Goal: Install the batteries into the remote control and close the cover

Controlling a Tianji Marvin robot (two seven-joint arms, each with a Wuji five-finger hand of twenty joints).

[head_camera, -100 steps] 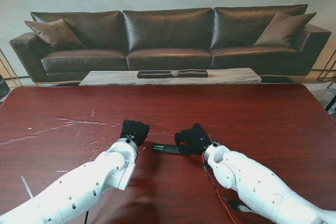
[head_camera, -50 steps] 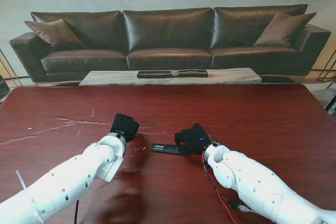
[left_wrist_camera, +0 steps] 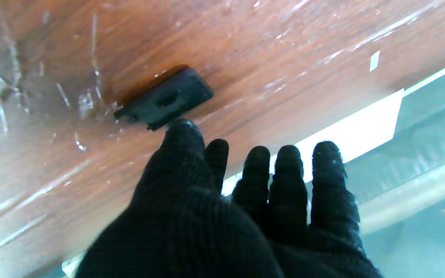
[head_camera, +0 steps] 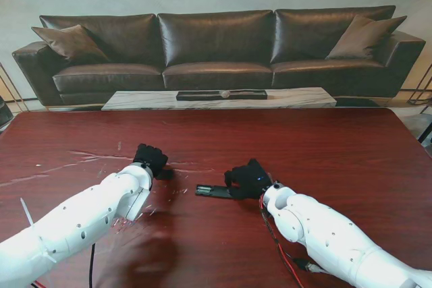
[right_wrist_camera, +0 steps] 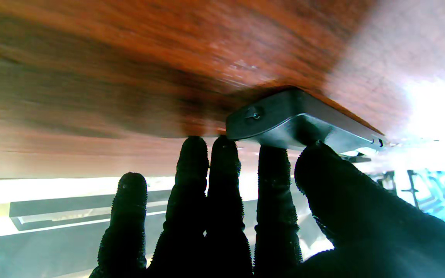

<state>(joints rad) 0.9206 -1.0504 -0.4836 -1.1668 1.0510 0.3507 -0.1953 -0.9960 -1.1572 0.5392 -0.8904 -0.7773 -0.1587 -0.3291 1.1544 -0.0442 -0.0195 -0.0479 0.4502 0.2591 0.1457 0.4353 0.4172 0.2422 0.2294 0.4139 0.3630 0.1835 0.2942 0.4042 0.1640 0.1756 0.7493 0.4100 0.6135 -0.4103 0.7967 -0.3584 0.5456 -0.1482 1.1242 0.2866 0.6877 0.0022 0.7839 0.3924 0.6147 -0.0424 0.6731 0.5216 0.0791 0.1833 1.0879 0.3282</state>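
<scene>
The slim black plastic remote control (head_camera: 217,191) lies flat on the dark red wooden table (head_camera: 324,146), near the middle and close to me, with its far end pinned under the black-gloved right hand (head_camera: 247,179); the right wrist view shows the thumb and one finger pressing on the remote's end (right_wrist_camera: 284,119) while the other fingers stretch out straight, so it steadies the body rather than wrapping it. To the left, well apart from the remote, a small black rectangular battery cover (left_wrist_camera: 166,98) lies flat on the wood, and the black-gloved left hand (head_camera: 150,158) hovers just beside it with fingers extended and slightly spread, holding nothing, the thumb tip (left_wrist_camera: 184,133) at the cover's edge. I judge the cover pickup to be the step in hand. The risk is that a thin flat piece on a smooth top slides away under a thumb push instead of lifting, or flips and lands the wrong way for fitting; a loose press by the right hand could also let the remote pivot. I count one remote, one cover, two hands; batteries already sit in the remote's open compartment.
</scene>
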